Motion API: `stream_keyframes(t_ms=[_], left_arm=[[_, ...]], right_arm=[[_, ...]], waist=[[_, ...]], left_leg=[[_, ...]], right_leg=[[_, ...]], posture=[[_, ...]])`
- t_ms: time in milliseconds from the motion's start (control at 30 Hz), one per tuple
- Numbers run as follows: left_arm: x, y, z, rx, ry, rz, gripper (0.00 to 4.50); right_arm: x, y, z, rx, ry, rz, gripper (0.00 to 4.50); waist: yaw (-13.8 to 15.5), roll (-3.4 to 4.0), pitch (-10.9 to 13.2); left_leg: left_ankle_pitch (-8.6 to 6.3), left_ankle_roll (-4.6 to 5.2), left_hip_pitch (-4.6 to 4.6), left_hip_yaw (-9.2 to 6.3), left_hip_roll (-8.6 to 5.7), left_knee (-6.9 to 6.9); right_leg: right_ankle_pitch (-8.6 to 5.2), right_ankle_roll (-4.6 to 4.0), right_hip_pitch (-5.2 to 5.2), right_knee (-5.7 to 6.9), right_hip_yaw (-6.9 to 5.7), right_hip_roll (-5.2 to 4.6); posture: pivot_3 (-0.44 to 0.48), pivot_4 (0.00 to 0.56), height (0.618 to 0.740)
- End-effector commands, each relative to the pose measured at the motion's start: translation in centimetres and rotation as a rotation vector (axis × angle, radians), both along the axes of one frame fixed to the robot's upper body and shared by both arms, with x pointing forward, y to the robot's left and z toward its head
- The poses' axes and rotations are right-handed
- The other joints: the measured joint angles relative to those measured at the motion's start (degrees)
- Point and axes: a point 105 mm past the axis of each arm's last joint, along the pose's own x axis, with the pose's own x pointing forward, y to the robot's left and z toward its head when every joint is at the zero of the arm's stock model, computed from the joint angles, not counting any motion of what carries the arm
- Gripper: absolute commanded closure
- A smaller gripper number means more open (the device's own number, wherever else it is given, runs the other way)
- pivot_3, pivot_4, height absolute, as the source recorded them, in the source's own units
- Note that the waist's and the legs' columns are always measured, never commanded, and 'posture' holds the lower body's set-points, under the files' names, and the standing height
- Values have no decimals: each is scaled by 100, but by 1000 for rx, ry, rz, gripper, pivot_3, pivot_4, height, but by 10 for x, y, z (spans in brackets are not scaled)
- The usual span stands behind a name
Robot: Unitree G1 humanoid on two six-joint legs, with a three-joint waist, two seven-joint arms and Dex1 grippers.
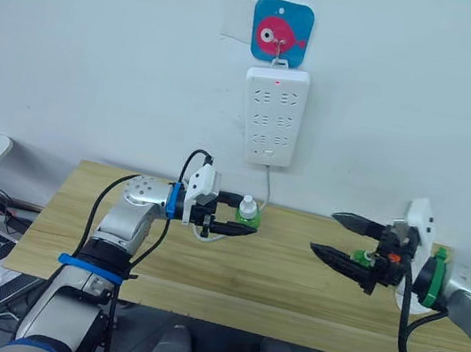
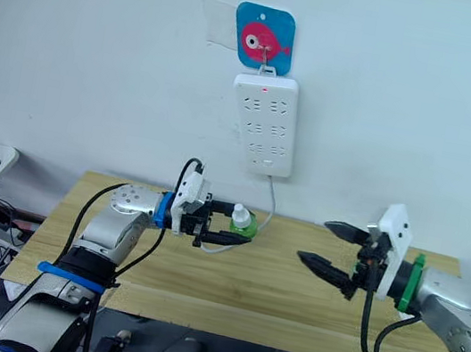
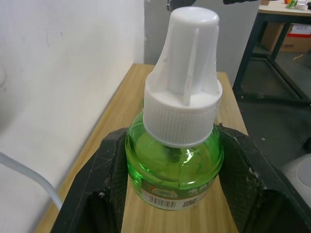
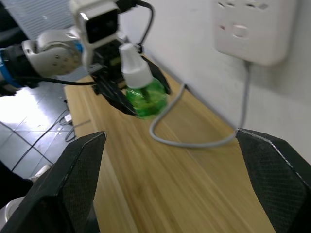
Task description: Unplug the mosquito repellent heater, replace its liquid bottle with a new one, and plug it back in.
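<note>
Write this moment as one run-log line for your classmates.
left gripper: shut on green bottle, upright above wooden table | right gripper: open, empty | power strip: on wall

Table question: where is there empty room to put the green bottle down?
The wooden table is bare between the green bottle in the left gripper and the open right gripper, and along its front edge. It is crowded near the bottle, where the white cable loops.
</note>
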Motion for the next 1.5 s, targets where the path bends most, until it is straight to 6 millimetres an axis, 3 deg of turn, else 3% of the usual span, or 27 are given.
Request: stream_keyframes(t_ms=[33, 200, 500, 800, 933, 1133, 1233, 1367, 1500], left_arm=[[1, -3, 14, -28, -50, -18, 2268], [2, -6, 15, -32, -50, -21, 2268], [5, -10, 19, -43, -54, -26, 2268], [4, -10, 18, -39, -55, -30, 2268], [4, -10, 18, -39, -56, -28, 2268], [4, -10, 19, -39, -56, -29, 2268], [4, -11, 19, -39, -57, -32, 2268], [-1, -13, 19, -35, -54, -66, 2268], [-18, -14, 14, -9, -41, -165, 2268]], right_arm=[[9, 25, 11, 16, -91, 9, 45], [19, 49, 12, 15, -145, 15, 45], [31, 71, 9, 31, -176, 20, 45], [35, 78, 5, 47, -182, 17, 45], [33, 78, 3, 42, -177, 41, 944], [29, 79, -1, 26, -162, 72, 3096], [28, 80, -2, 24, -158, 85, 3958], [28, 79, 3, 21, -166, 163, 4028], [25, 82, 16, 7, -167, 397, 4067]], waist=[[1, -1, 0], [16, -2, 1], [20, -2, 1], [20, -2, 1], [20, -2, 1], [20, -2, 1], [20, -2, 1], [20, -2, 1], [4, 0, 2]], left_leg=[[0, 0, 1, -1, 1, 0], [0, 0, -6, -3, 0, -4], [0, 0, -14, -8, -1, -23], [1, -1, -32, -7, 0, -39], [1, -1, -33, -7, 0, -39], [2, -1, -33, -7, 0, -39], [2, -1, -33, -8, 0, -40], [2, -1, -33, -7, 0, -39], [2, 0, -31, -4, 0, -39]], right_leg=[[0, 0, 0, 0, -1, 1], [0, 0, -6, -6, -4, -1], [1, -1, -12, -24, -11, -4], [1, -2, -38, -26, -11, -5], [1, -2, -38, -26, -11, -5], [1, -2, -38, -26, -12, -5], [1, -2, -38, -26, -12, -5], [1, -2, -38, -26, -12, -5], [1, -3, -38, -25, -11, -5]], posture=[[34, 186, 740], [27, 189, 740], [25, 190, 740], [31, 192, 740], [34, 192, 740], [36, 194, 740], [36, 194, 740], [37, 198, 740], [55, 201, 740]])
